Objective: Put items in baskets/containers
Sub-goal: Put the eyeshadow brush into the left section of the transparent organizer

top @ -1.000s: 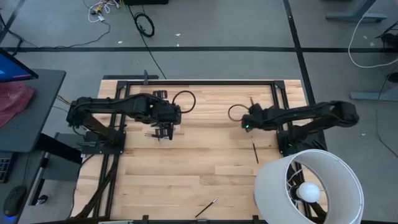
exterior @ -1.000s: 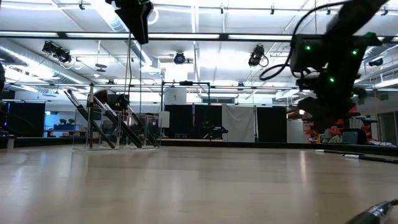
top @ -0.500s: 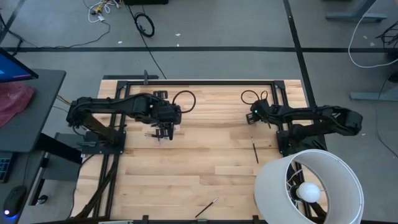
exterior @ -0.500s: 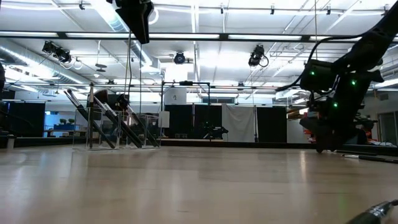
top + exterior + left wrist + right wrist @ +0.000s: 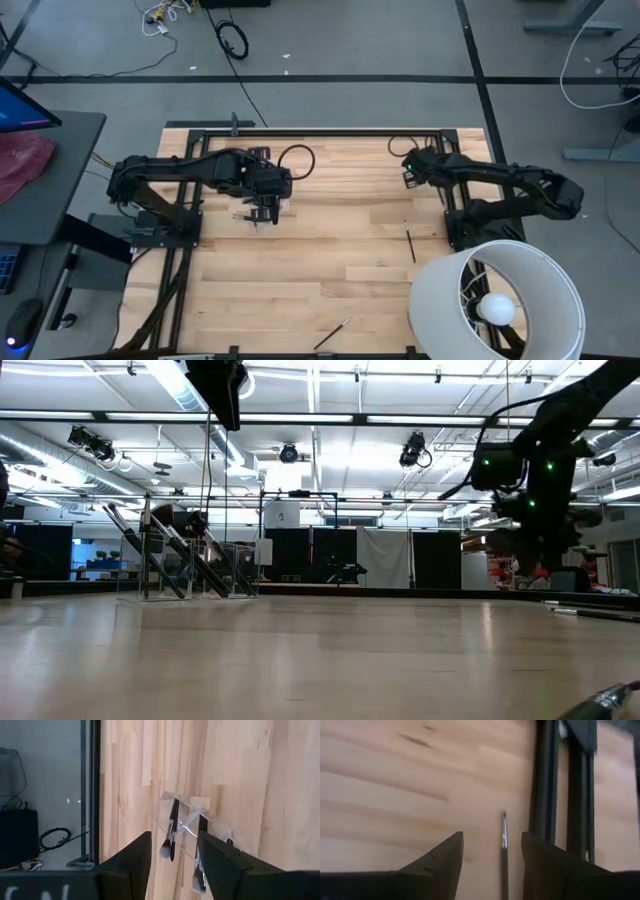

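Right claw [image 5: 408,172] has swung from mid-desk toward the far right edge, fingers wide and empty, now lined up on a loose brush [image 5: 504,836]. Left claw [image 5: 262,212], wide and empty, hovers at the container [image 5: 190,817].

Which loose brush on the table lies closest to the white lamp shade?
The dark brush near the right edge, just above the lamp shade in the overhead view. The other loose brush lies farther left, by the front edge.

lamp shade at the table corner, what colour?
White: the lamp shade is a plain white cylinder with a white bulb inside. Shows best in the high view.
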Motion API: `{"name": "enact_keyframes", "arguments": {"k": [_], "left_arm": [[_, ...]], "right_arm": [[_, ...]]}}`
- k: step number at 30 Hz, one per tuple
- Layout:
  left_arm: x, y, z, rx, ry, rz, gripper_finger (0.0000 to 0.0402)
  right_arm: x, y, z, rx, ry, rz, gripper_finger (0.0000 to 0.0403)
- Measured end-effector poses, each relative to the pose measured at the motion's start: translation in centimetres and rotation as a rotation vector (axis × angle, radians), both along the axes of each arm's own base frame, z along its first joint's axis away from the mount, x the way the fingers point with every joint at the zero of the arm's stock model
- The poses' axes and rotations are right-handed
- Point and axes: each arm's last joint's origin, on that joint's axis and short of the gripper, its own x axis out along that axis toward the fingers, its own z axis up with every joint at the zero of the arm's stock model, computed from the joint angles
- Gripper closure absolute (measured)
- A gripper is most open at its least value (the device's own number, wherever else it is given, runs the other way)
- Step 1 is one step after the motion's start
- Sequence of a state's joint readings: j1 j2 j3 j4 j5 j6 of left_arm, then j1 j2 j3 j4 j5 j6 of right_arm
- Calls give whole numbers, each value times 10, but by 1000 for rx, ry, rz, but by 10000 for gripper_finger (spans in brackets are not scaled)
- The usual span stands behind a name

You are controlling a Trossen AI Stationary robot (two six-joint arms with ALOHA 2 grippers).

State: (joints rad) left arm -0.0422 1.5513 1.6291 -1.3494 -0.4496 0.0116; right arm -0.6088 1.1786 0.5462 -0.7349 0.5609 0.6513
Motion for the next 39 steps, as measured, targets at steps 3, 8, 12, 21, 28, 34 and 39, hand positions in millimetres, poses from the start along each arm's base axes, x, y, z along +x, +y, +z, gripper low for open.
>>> {"name": "enact_keyframes", "arguments": {"k": [3,8,12,21,28,34,39], "left_arm": [[0,0,0,-2,-1,-1,234],[0,0,0,-4,-3,4,234],[0,0,0,-4,-3,4,234],[0,0,0,-5,-3,5,234],[0,0,0,-4,-3,5,234],[0,0,0,-5,-4,5,234],[0,0,0,-5,-4,6,234]], "right_arm": [[-8,-2,-9,38,-22,-50,197],[-21,-4,-23,54,-10,-105,197],[-31,-6,-28,75,19,-139,197],[-36,-10,-35,94,3,-110,197],[-33,-9,-35,51,34,-70,197],[-23,-8,-34,42,-13,14,197],[-21,-6,-34,46,-33,17,197]]}}
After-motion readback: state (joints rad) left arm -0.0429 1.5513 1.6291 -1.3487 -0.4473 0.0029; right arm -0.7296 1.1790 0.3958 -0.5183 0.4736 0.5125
